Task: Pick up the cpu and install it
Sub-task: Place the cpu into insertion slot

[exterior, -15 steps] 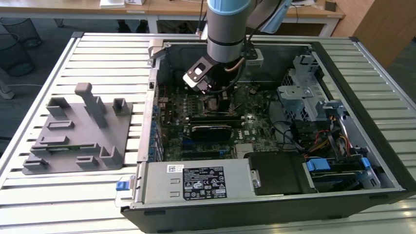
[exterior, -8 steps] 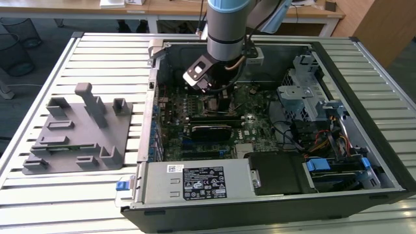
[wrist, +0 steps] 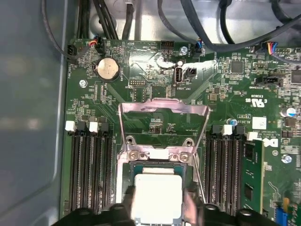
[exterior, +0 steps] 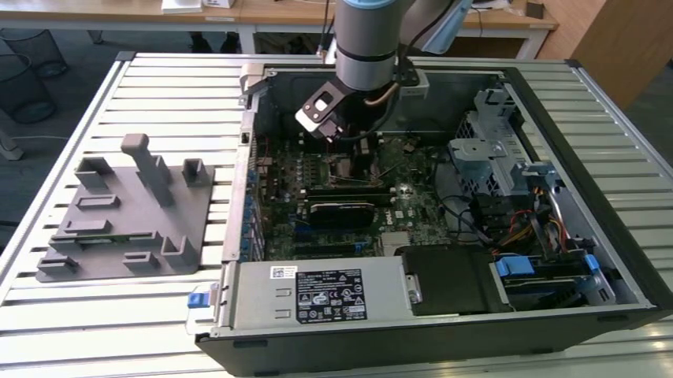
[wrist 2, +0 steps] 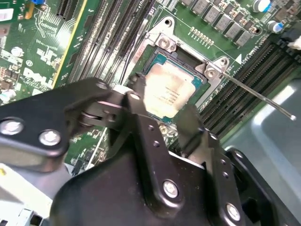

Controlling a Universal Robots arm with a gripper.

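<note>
Fig.: arm w/ gripper [exterior: 334, 135] reaching down into an open PC case [exterior: 421, 350] that lies on its side on a slatted table [exterior: 105, 315]. The case takes up the table's middle and the side toward the exterior view's right. A grey holder tray [exterior: 126, 213] lies by the table edge toward the exterior view's left, beside the case wall and apart from the gripper.

Tool state: in both wrist views the gripper [wrist 2: 162, 106] [wrist: 159, 201] is closing on the cpu [wrist 2: 168, 92] [wrist: 157, 195], w/ black fingers [wrist 2: 188, 120] still open around two opposite edges of the chip, silvery top facing up.

Location of cpu: inside the outline of the socket frame [wrist 2: 162, 43] [wrist: 155, 154] on the green motherboard [wrist: 141, 70], approx. mid-board. Whether it is fully seated or just above the contacts cannot be told. The metal load plate [wrist: 162, 123] stands hinged up at the socket's edge and the thin retention lever [wrist 2: 256, 96] sticks out sideways, unlatched.

Surroundings: black memory slots [wrist: 89, 165] flank the socket on both sides; a coin cell [wrist: 107, 69] sits near the board's cable-side edge; the power supply [exterior: 315, 295] fills the case's near corner
</note>
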